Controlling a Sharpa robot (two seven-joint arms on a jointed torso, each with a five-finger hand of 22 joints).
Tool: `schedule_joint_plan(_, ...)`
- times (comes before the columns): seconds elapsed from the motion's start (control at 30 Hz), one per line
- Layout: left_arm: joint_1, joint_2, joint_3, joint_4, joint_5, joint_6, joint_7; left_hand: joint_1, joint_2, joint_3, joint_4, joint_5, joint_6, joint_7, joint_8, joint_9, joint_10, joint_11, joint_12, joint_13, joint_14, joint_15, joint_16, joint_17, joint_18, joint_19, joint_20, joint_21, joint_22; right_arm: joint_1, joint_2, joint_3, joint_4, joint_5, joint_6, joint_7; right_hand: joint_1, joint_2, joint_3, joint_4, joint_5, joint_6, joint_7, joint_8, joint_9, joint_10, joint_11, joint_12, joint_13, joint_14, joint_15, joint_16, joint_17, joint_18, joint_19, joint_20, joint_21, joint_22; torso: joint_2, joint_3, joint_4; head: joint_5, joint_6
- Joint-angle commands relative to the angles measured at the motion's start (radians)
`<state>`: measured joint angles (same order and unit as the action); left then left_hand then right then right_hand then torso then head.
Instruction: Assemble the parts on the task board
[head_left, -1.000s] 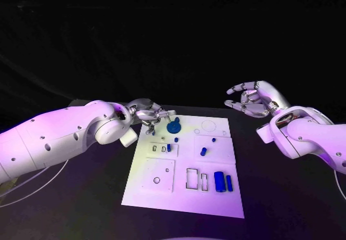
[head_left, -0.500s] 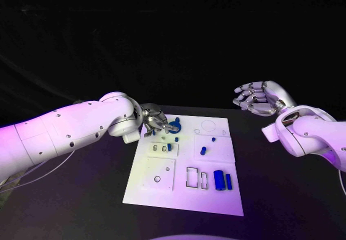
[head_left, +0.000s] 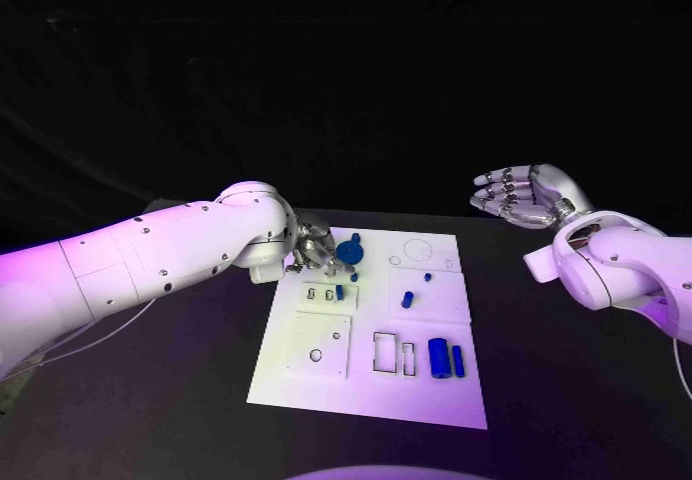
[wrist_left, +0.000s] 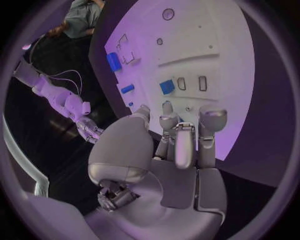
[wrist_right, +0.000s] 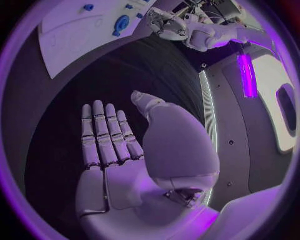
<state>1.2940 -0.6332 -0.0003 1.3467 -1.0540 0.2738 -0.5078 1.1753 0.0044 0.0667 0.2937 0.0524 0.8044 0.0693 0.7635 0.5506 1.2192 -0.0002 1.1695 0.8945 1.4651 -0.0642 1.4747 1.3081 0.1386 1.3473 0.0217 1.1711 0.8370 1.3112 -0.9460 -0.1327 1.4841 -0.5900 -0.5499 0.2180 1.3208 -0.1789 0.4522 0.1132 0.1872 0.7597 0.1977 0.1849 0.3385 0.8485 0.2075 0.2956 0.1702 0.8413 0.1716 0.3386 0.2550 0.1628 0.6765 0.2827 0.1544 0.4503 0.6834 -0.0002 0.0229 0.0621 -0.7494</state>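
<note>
Head view: the task board (head_left: 325, 380) lies flat in the middle of the black table (head_left: 577, 380), long side running away from the robot.
Left hand: the left hand (head_left: 315, 250) sits at the board's far left corner, fingers curled beside the round blue part (head_left: 349, 252); whether it pinches that part or only touches it, I cannot tell.
Left wrist view: the left hand's fingers (wrist_left: 177, 145) hang over the board's edge with nothing visibly between them.
Right hand: the right hand (head_left: 526, 198) is raised well clear of the board, fingers spread, palm empty; the right wrist view confirms it (wrist_right: 115, 145).
Other parts: two blue cylinders (head_left: 447, 360) lie side by side near the right edge of the board; small blue pegs (head_left: 407, 299) sit mid-board.
Handling, round part: probably rigid moulded plastic, light, smooth and a little slippery; not fragile.
Where to hold: likely by its rim, pinched on opposite sides, so the centre stays free to seat.
Handling, cylinders: they may roll if nudged; take across the middle of the barrel.
</note>
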Motion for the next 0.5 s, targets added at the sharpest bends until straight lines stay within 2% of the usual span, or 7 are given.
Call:
schedule_joint_plan(0.03, 0.001, 0.012, -0.002, -0.005, -0.068, 0.098, -0.023, -0.016, 0.011, 0.011, 0.002, -0.002, 0.007, -0.001, 0.005, 0.003, -0.001, -0.006, -0.001, 0.000, 0.060, -0.007, 0.006, 0.069, -0.012, 0.008, 0.002, 0.008, 0.009, -0.003, 0.003, -0.001, -0.004, 0.034, 0.023, 0.027, -0.007, 0.001, -0.001, -0.006, -0.002, -0.007, 0.073, -0.005, -0.002, 0.001, 0.005, -0.006, -0.006, 0.002, 0.005, -0.005, -0.005, 0.014, 0.006, 0.005, -0.005, -0.006, 0.002, -0.0013, 0.0001, 0.001, -0.003)
schedule_joint_plan(0.13, 0.001, 0.023, -0.006, -0.013, -0.080, 0.115, -0.025, -0.028, 0.013, 0.011, 0.002, -0.003, 0.008, -0.002, 0.004, 0.005, 0.002, -0.006, 0.001, 0.002, 0.062, -0.007, 0.009, 0.074, -0.013, 0.010, 0.001, 0.013, 0.015, -0.005, 0.006, -0.001, -0.008, 0.036, 0.021, 0.027, -0.009, 0.002, -0.006, -0.011, -0.002, -0.014, 0.083, -0.012, -0.007, -0.003, 0.012, -0.011, -0.020, 0.000, 0.009, -0.019, -0.016, 0.011, 0.006, 0.006, -0.018, -0.018, 0.002, -0.0012, 0.0008, 0.001, -0.003)
schedule_joint_plan(0.3, 0.001, 0.039, -0.013, -0.028, -0.084, 0.122, -0.027, -0.034, 0.012, 0.011, 0.002, -0.003, 0.008, -0.002, 0.003, 0.007, 0.002, -0.007, 0.002, 0.002, 0.062, -0.008, 0.011, 0.077, -0.014, 0.012, 0.001, 0.016, 0.019, -0.008, 0.010, -0.001, -0.012, 0.037, 0.016, 0.026, -0.010, 0.005, -0.014, -0.020, -0.001, -0.018, 0.088, -0.019, -0.014, -0.008, 0.017, -0.014, -0.039, -0.010, 0.016, -0.040, -0.033, 0.006, 0.002, 0.006, -0.037, -0.037, 0.003, -0.0027, 0.0000, -0.001, -0.005)
schedule_joint_plan(0.5, 0.001, 0.050, -0.016, -0.040, -0.084, 0.123, -0.027, -0.041, 0.012, 0.011, 0.002, -0.003, 0.009, -0.003, 0.003, 0.008, 0.000, -0.007, -0.001, -0.004, 0.062, -0.008, 0.011, 0.077, -0.014, 0.012, 0.000, 0.017, 0.020, -0.011, 0.012, -0.002, -0.015, 0.038, 0.015, 0.025, -0.007, 0.010, -0.017, -0.032, 0.009, -0.016, 0.089, -0.022, -0.020, -0.003, 0.018, -0.009, -0.053, 0.001, 0.015, -0.041, -0.042, 0.006, 0.011, 0.006, -0.043, -0.047, 0.004, -0.0021, -0.0013, 0.001, -0.008)
